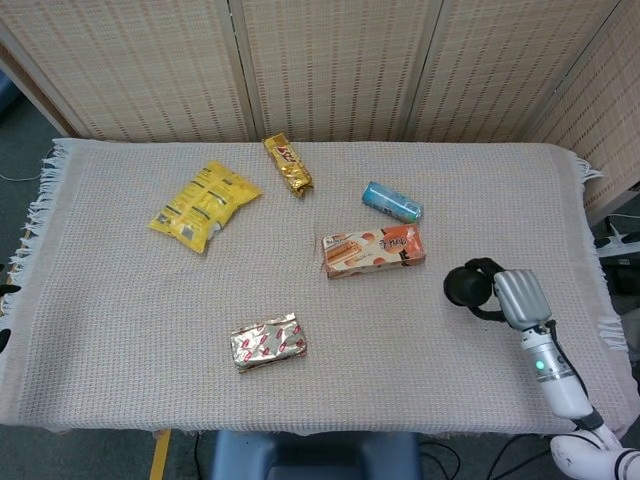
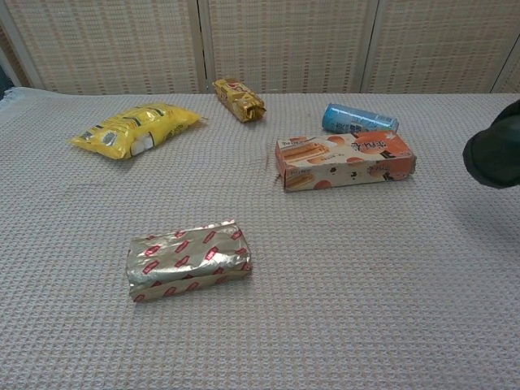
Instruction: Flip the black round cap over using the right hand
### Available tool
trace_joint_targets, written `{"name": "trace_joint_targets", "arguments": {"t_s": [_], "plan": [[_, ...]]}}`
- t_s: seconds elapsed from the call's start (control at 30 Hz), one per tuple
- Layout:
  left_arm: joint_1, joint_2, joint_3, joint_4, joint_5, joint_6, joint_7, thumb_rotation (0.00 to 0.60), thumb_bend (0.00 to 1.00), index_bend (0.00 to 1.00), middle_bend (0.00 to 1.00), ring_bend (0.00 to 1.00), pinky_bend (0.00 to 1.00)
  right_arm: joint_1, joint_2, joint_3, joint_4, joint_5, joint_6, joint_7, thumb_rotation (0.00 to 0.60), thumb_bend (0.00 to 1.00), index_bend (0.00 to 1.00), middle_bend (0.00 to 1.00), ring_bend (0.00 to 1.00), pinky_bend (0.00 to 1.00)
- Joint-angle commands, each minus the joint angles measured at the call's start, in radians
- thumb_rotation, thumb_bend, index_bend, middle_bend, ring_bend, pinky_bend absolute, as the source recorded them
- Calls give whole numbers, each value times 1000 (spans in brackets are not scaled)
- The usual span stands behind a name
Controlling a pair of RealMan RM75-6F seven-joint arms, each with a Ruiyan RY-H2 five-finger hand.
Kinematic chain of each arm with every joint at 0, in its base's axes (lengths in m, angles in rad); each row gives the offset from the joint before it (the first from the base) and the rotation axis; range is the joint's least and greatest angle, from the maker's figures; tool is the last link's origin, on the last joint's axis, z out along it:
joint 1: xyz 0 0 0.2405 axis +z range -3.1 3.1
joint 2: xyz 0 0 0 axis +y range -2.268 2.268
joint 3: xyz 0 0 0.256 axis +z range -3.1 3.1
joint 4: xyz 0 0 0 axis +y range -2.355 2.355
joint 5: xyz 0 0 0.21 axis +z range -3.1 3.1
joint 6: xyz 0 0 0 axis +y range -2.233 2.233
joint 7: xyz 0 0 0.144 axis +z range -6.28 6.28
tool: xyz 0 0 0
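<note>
The black round cap point(image 1: 466, 287) is at the right side of the table, just right of the orange biscuit box. My right hand point(image 1: 517, 298) grips it from the right, its dark fingers wrapped around the rim. In the chest view the cap point(image 2: 494, 154) shows at the right edge, raised off the cloth; the hand itself is out of that frame. My left hand's fingertips show at the left edge of the head view.
On the beige woven cloth point(image 1: 120, 330) lie an orange biscuit box point(image 1: 372, 250), a blue can point(image 1: 391, 201) on its side, a gold snack bar point(image 1: 287, 164), a yellow bag point(image 1: 205, 204) and a silver-red foil pack point(image 1: 267, 341). Wicker screens stand behind the table.
</note>
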Motion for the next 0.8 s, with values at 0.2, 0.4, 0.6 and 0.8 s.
{"name": "trace_joint_targets", "arguments": {"t_s": [0.2,0.4,0.6,0.8], "plan": [[0,4,0,-3,-7,-5,-2,600,447,206,0,0,246,86,58,37,-150,317,-286,-254,600,206,605,526,618,779],[1,6,0,-2,-4,-3,-6,600,447,207,0,0,247,113,30,32,-112,384,-329,-300,600,206,596,513,564,726],[1,6,1,-2,-2,-3,-8,600,447,208,0,0,248,132,19,14,-89,438,-360,-348,600,206,590,371,415,688],[1,6,1,-2,-2,-3,-7,600,446,206,0,0,248,135,26,3,-92,432,-362,-348,600,206,477,181,174,457]]}}
